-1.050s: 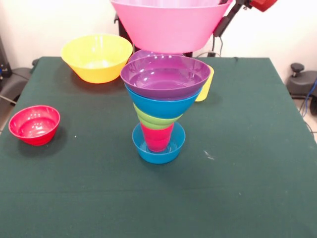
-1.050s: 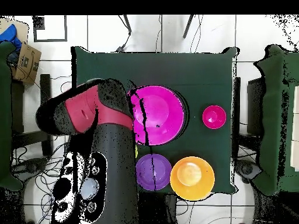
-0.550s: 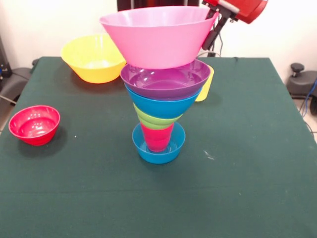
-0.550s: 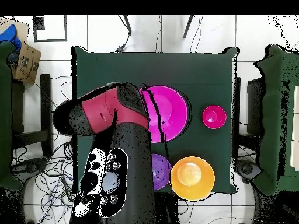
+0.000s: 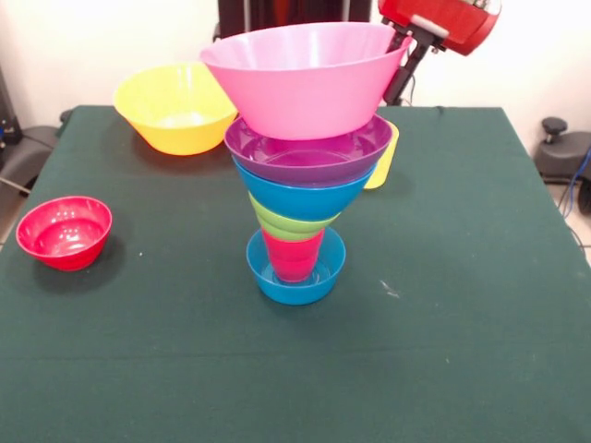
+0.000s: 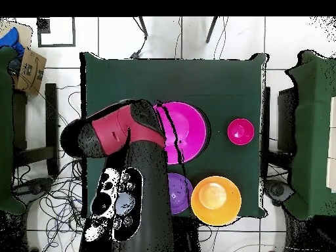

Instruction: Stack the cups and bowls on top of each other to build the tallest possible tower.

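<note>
Here the tool [image 5: 404, 57] grips the pink bowl's [image 5: 300, 78] rim, tilted atop the tower [image 5: 297, 198].

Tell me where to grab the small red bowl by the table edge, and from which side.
Grip the red bowl by its rim, coming straight down from above with one finger inside the wall and one outside. It sits upright and open, alone on the table, and its sloped glossy sides would likely slip from a sideways pinch.

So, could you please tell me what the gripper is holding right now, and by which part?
The gripper holds the large pink bowl by its rim, on the side away from the yellow bowl, tilted atop the tower.
</note>
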